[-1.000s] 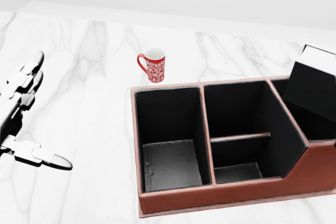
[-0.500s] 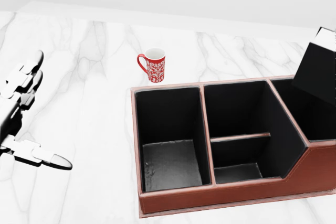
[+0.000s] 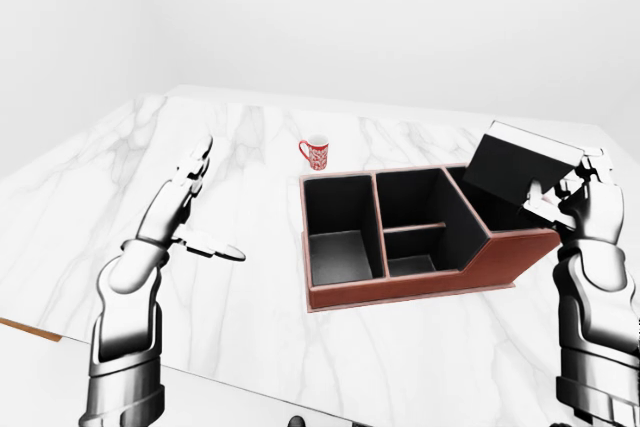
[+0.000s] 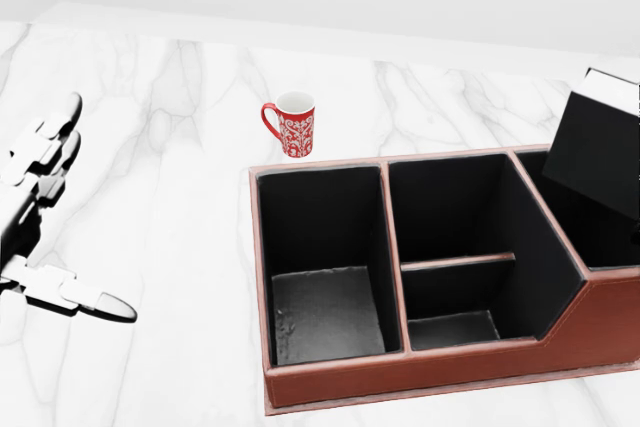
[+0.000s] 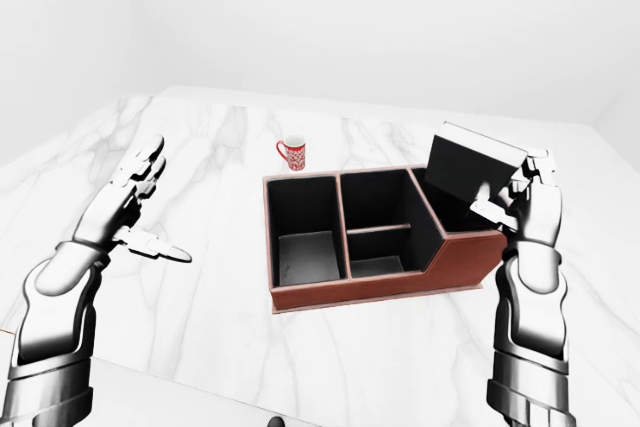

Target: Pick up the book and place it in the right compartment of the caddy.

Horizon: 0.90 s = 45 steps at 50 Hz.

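The book (image 3: 519, 172) is black with white page edges. It hangs tilted over the right compartment of the brown caddy (image 3: 402, 293), with its lower corner dipping toward the opening. My right hand (image 3: 570, 199) is shut on the book's right edge, thumb on the cover. In the head view only the book (image 4: 598, 151) shows at the right edge, and the hand is out of frame. My left hand (image 3: 205, 209) is open and empty, held above the marble to the left of the caddy.
A red patterned mug (image 4: 292, 125) stands on the marble table (image 4: 170, 147) just above the caddy's left compartment. The caddy's left and divided middle compartments are black inside and hold nothing. The table's edge (image 3: 40, 332) runs along the lower left of the left-eye view.
The book rose toward the upper right half a second ago, then came back down and left over the right compartment. The left hand has not moved.
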### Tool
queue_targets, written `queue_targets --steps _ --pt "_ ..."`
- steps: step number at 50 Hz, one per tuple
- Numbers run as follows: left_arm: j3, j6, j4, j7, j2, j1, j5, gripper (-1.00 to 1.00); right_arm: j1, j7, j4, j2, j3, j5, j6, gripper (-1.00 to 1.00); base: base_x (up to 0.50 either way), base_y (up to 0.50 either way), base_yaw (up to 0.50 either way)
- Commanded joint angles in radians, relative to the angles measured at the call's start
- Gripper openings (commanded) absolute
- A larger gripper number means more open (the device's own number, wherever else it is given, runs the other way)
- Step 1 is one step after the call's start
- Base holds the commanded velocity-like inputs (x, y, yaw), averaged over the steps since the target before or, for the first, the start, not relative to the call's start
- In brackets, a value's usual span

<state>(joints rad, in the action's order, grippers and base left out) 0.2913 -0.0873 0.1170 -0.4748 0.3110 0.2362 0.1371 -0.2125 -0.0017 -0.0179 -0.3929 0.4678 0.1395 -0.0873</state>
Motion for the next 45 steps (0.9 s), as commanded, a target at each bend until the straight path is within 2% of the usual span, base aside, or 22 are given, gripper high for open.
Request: queue_targets --steps 1,21,45 --pt "-0.001 0.0 -0.014 0.0 0.003 0.008 0.001 1.0 -0.026 -0.019 -0.024 -0.014 0.0 -0.006 0.0 -1.0 0.0 0.0 0.0" --pt "-0.005 0.0 -0.02 0.003 0.002 0.008 0.001 1.0 -0.047 -0.029 -0.102 -0.025 -0.013 -0.009 0.0 -1.0 0.0 0.0 0.0" --pt "0.0 0.0 -0.011 -0.002 0.005 0.007 -0.001 1.0 -0.125 -0.061 -0.327 -0.056 -0.064 -0.023 0.0 -1.0 0.0 0.0 0.0"
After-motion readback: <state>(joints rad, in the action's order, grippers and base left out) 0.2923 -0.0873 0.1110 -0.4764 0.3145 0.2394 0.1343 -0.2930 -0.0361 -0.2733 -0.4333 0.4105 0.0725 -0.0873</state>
